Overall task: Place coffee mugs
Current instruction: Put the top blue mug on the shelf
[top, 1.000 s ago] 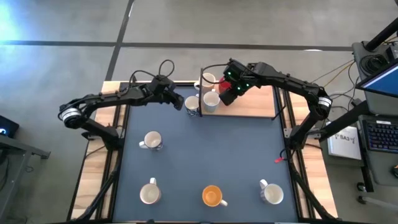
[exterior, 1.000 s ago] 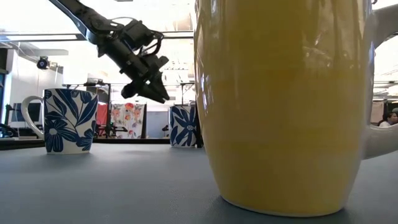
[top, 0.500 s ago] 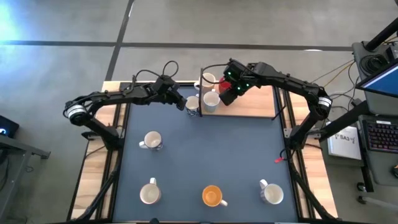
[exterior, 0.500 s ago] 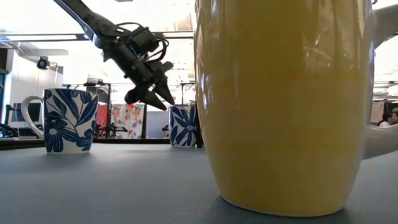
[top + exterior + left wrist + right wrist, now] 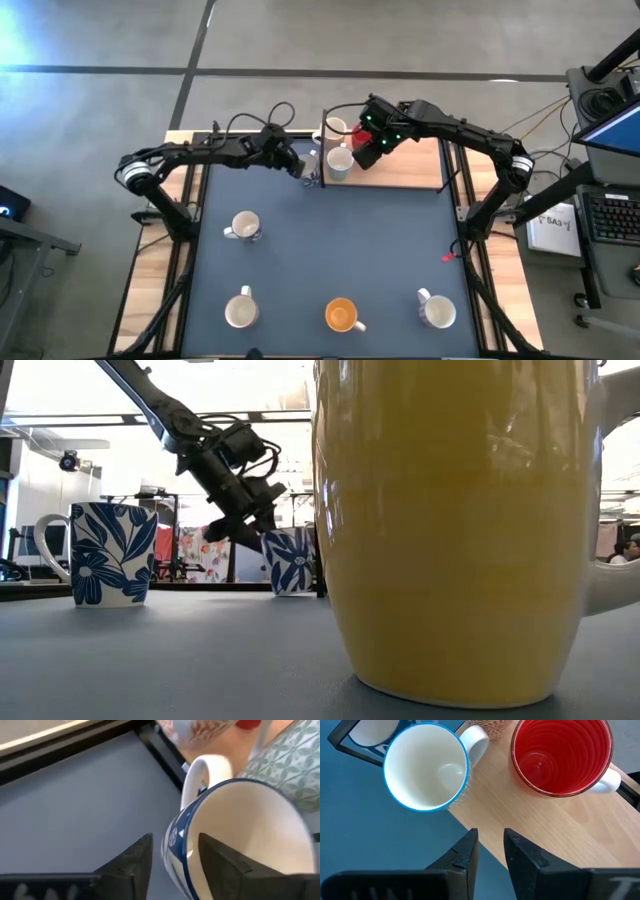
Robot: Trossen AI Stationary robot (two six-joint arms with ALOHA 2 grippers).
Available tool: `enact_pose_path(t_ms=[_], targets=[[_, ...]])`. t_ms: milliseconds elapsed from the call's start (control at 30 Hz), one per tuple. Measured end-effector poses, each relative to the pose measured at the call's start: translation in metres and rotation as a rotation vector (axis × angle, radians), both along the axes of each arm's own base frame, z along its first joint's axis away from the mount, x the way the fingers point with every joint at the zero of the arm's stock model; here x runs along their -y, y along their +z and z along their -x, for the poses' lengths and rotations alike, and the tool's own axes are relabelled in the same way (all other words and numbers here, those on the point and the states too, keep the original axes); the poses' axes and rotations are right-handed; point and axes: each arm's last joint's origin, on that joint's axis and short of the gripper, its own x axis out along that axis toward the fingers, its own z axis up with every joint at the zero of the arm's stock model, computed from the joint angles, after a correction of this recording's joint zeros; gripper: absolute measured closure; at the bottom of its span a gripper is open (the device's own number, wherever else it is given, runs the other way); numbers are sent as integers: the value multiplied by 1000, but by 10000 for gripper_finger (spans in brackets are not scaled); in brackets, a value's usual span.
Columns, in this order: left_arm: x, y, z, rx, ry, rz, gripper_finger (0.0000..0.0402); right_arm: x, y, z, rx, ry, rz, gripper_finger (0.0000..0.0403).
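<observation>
The blue-patterned mug (image 5: 235, 840) stands at about twelve o'clock on the dark mat, right against the left edge of the wooden board (image 5: 410, 172). The left gripper (image 5: 172, 855) has its fingers set narrowly astride the mug's wall, one outside and one inside the rim, but whether they are pressing it yet cannot be told. From the level camera the same mug (image 5: 290, 560) leans left on the bench (image 5: 330, 240) with the gripper against its upper edge.

On the board just to the right stand a pale mug with a blue rim (image 5: 426, 767), a red mug (image 5: 561, 756) at its side, and another white mug (image 5: 334, 128) at the far edge. The right gripper (image 5: 487, 852) hovers over the board's edge near these, its fingers a narrow gap apart and holding nothing.

Farther out on the mat wait four more: a white mug (image 5: 244, 226) at nine o'clock, another white one (image 5: 239, 311) at seven, an orange mug (image 5: 341, 315) at six, and a white one (image 5: 437, 313) at five.

The step in hand looks like gripping the blue mug by its rim. The next move calls for a firm pinch, a straight lift, and clearance past the mugs crowded on the board.
</observation>
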Motion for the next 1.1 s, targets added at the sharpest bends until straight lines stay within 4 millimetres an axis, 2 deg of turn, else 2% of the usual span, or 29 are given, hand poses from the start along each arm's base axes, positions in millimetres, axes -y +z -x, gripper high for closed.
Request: enact_pose_path(t_ms=[233,467,700,867,1100], targets=[[1,2,0,-16,-33,32,385,-1,-1,1,-12,0,-6,328],[13,15,9,-126,-124,93,391,-2,-1,1,-14,4,-9,326],[38,40,14,-148,-228,66,389,-12,-1,-3,-14,6,-34,334],[53,51,13,-124,-272,43,389,-28,-1,-8,-23,-1,-63,335],[82,51,4,-133,-364,53,389,-61,-1,-20,-12,18,-98,335]])
